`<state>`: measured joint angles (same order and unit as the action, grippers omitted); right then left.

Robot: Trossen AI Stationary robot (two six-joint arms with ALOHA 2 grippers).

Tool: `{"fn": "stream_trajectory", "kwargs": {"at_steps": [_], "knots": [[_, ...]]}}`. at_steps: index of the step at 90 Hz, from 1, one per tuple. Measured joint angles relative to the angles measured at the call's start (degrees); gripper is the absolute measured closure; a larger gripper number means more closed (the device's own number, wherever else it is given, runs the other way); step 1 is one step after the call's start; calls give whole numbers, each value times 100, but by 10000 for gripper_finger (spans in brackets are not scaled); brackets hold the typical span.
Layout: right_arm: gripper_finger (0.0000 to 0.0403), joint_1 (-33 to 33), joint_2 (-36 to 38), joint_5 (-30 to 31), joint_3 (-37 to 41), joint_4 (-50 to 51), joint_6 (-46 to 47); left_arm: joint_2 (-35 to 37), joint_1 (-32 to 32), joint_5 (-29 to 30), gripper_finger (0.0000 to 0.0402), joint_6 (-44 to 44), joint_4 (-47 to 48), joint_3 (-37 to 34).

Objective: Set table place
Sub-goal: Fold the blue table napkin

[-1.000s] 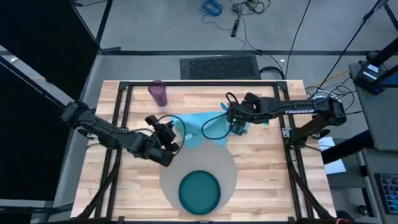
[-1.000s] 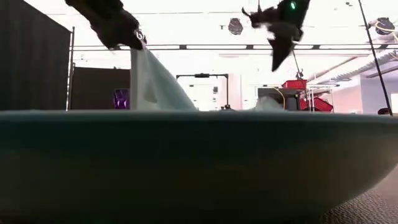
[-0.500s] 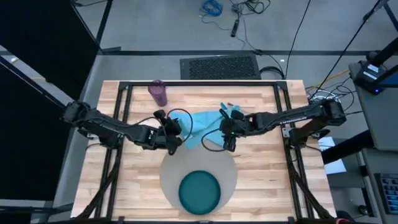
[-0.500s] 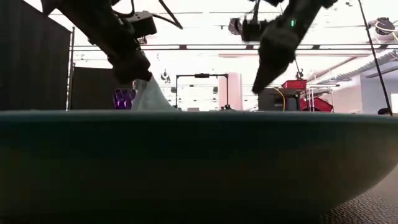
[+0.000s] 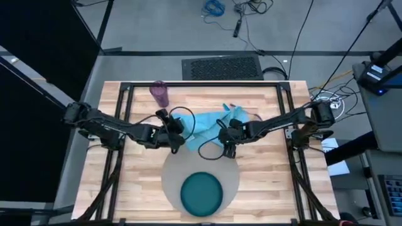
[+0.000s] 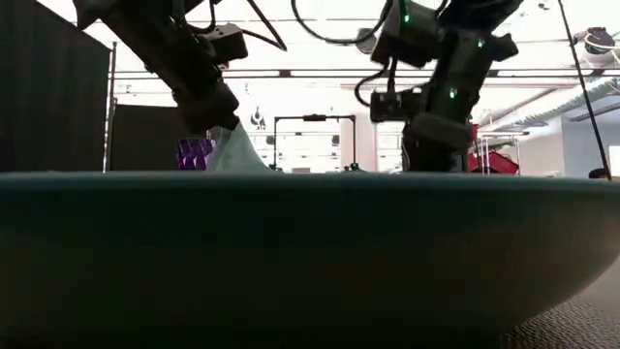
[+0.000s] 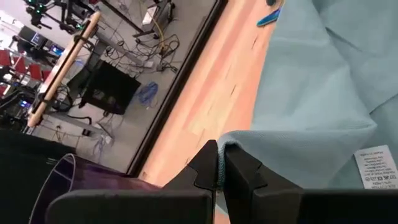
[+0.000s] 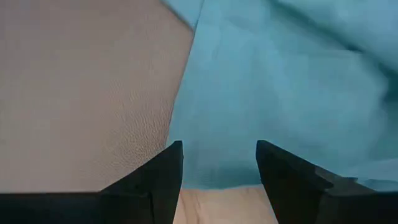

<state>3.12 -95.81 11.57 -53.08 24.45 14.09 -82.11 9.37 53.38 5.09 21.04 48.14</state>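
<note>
The light-blue napkin (image 5: 210, 124) lies crumpled on the wooden table (image 5: 270, 176), its near edge over the far rim of the round grey-beige mat (image 5: 173, 169). The teal plate (image 5: 202, 193) rests on the mat. My left gripper (image 5: 176, 139) is shut on the napkin's left corner. My right gripper (image 8: 217, 169) hovers open low over the napkin's near edge (image 8: 211, 180), where it meets the mat (image 8: 81, 93). The purple cup (image 5: 159, 94) stands at the far left. A teal cutlery handle (image 7: 270, 17) shows beyond the napkin. My left gripper pinches a hemmed edge of the napkin at its left corner (image 7: 219, 163) between its two fingers. The fingers slant down from the table's left. The corner is raised a little (image 6: 232, 155), and the rest of the cloth trails slack onto the table.
The plate's rim (image 6: 310, 252) fills the foreground of the low view and hides the tabletop behind it. A black metal frame (image 5: 122, 119) borders the table. Bare wood lies to the left and right of the mat.
My left gripper has come down, still shut on the napkin's corner, so the cloth that was drawn up tall now sits low and slack. My right gripper has moved from the napkin's far right side toward the near edge and down to the napkin's near edge by the mat.
</note>
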Motion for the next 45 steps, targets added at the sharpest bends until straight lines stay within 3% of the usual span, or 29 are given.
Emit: {"fn": "stream_trajectory", "kwargs": {"at_steps": [26,36,45], "knots": [[226,39,-428,-112,-30,-34,98,0,0,-17,402,-1,8,0],[260,41,-483,-107,-35,-55,175,0,2,-17,402,-1,6,0],[317,43,-489,-55,-33,-64,208,0,2,-49,402,0,5,0]]}}
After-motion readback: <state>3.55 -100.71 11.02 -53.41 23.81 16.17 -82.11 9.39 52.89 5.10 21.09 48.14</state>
